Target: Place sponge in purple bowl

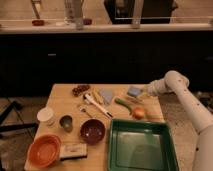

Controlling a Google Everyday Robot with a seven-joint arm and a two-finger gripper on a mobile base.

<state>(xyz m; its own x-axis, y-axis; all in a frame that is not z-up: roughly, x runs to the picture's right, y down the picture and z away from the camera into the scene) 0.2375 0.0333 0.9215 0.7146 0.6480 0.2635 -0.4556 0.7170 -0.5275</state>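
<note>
The sponge (133, 91), a small blue-grey block, is held in my gripper, above the table near its back right edge. My gripper (143, 91) holds it from its right, at the end of the white arm that reaches in from the right. The purple bowl (93, 131) sits toward the front middle of the table, well to the left of and nearer than the gripper. It looks empty.
A green tray (140, 148) fills the front right. An orange bowl (44, 150), a beige block (73, 149), a metal cup (66, 122) and a white cup (46, 116) stand at the left. A grey-blue cloth (106, 95), utensils (97, 105), a green vegetable (124, 104) and an orange fruit (138, 113) lie mid-table.
</note>
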